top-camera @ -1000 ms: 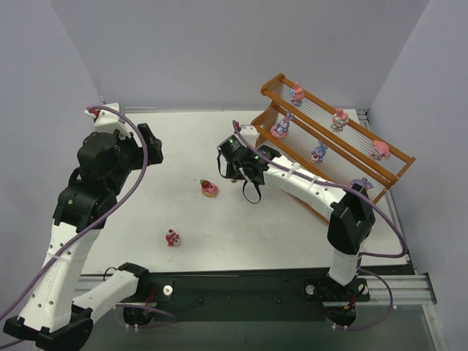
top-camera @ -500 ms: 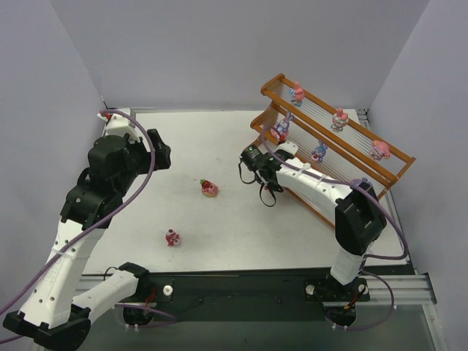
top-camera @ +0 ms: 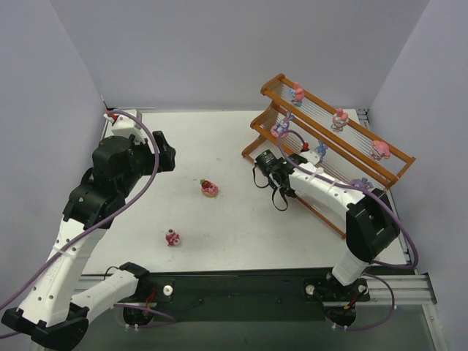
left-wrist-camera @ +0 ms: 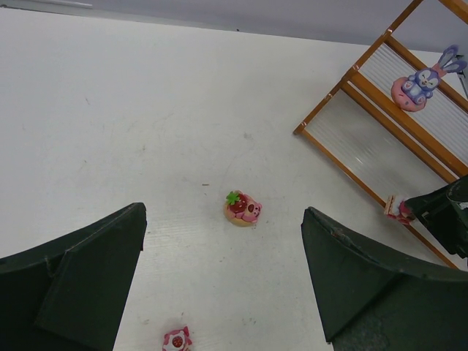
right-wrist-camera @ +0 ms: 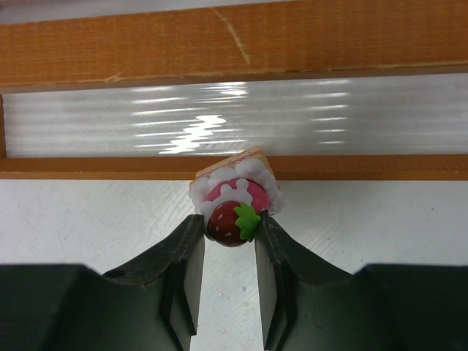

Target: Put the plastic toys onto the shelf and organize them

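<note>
right tool point(top-camera: 301, 148): swung right off the mid-worktop point(top-camera: 219, 227) to the lowest tier of the shelf point(right-wrist-camera: 110, 44), with the strawberry toy point(right-wrist-camera: 232, 212) pinched in it
left arm point(top-camera: 121, 161): shifted slightly right and forward

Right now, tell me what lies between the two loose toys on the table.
Nothing: only bare white table separates the strawberry-topped toy from the smaller red-pink toy. The top view shows this plainly, and the left wrist view agrees.

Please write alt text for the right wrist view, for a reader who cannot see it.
The right jaws grip a small strawberry toy, pink and red on a tan square base. Behind it lies a shelf tier of orange-brown wood and pale rods.
</note>
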You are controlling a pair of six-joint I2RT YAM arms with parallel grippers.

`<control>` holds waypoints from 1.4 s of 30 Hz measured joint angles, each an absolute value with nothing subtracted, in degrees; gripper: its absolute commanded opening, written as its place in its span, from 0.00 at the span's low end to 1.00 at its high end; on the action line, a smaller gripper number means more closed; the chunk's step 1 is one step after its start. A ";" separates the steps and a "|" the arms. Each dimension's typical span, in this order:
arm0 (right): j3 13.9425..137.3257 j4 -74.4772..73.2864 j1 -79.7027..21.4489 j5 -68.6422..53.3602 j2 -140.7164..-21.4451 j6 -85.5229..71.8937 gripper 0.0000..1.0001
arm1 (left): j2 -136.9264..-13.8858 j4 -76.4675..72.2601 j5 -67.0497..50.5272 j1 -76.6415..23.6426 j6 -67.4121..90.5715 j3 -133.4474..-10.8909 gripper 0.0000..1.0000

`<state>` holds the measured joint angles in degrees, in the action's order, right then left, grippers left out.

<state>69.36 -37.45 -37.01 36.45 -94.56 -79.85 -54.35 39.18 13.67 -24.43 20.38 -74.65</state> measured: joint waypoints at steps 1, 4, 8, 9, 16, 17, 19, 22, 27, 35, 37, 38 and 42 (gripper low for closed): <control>69.19 -37.60 -36.86 36.69 -94.56 -80.31 0.00 | -54.41 39.18 13.67 -24.51 20.38 -74.65 0.97; 69.19 -37.67 -36.45 37.43 -94.56 -80.97 0.00 | -54.54 39.18 13.69 -24.73 20.36 -74.61 0.97; 69.19 -37.67 -35.99 38.59 -94.56 -81.30 0.00 | -54.63 39.18 13.69 -24.84 20.36 -74.54 0.97; 69.19 -37.67 -35.86 38.85 -94.56 -81.41 0.00 | -54.63 39.16 13.69 -24.84 20.36 -74.50 0.97; 69.19 -37.67 -34.79 40.12 -94.56 -82.48 0.00 | -54.98 39.13 13.72 -25.19 20.32 -74.46 0.97; 69.19 -37.67 -34.61 40.21 -94.56 -82.65 0.00 | -55.00 39.13 13.72 -25.21 20.32 -74.46 0.97; 69.19 -37.67 -34.52 40.32 -94.56 -83.33 0.00 | -55.00 39.13 13.72 -25.21 20.32 -74.46 0.97; 69.17 -37.65 -34.52 40.32 -94.61 -84.62 0.00 | -55.05 39.13 13.72 -25.21 20.29 -74.46 0.97; 68.95 -37.67 -34.52 40.29 -95.04 -86.52 0.00 | -55.11 39.13 13.93 -25.21 20.27 -74.46 0.97; 67.99 -37.54 -34.46 40.29 -95.42 -88.16 0.00 | -55.09 39.07 14.50 -25.21 20.08 -74.37 0.97; 67.75 -37.50 -34.37 40.29 -95.53 -88.55 0.00 | -55.09 39.05 14.55 -25.21 20.03 -74.22 0.97; 67.57 -37.43 -34.28 40.29 -95.57 -88.71 0.00 | -55.09 39.00 14.57 -25.23 20.03 -74.08 0.97; 67.29 -37.43 -33.76 40.32 -96.29 -89.14 0.00 | -55.09 38.98 14.57 -25.43 19.86 -73.69 0.97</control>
